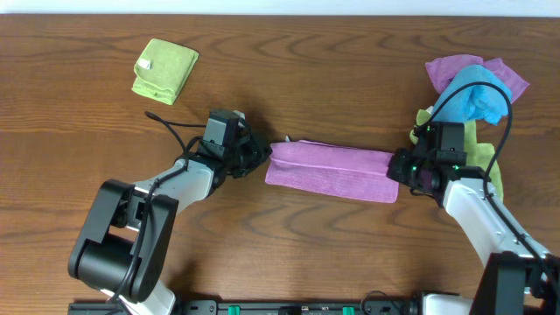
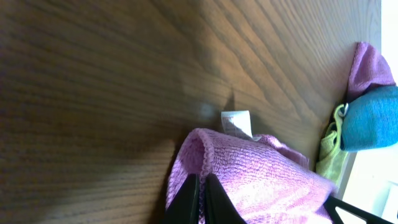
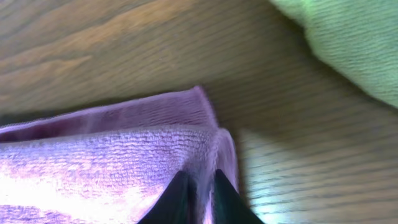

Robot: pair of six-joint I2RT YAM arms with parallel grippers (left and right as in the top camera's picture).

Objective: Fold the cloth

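The lilac cloth [image 1: 331, 170] lies as a long folded strip across the middle of the table. My left gripper [image 1: 259, 155] is shut on its left end; in the left wrist view the fingertips [image 2: 202, 186] pinch the hemmed edge of the cloth [image 2: 261, 180], with the white tag [image 2: 237, 122] just beyond. My right gripper [image 1: 399, 168] is slightly open around the right end; in the right wrist view the fingertips [image 3: 200, 186] straddle the edge of the cloth [image 3: 112, 162] near its corner.
A folded lime-green cloth [image 1: 164, 69] lies at the back left. A pile of purple, bright blue and green cloths [image 1: 472, 92] sits at the back right, close behind my right arm; its green cloth shows in the right wrist view [image 3: 348, 43].
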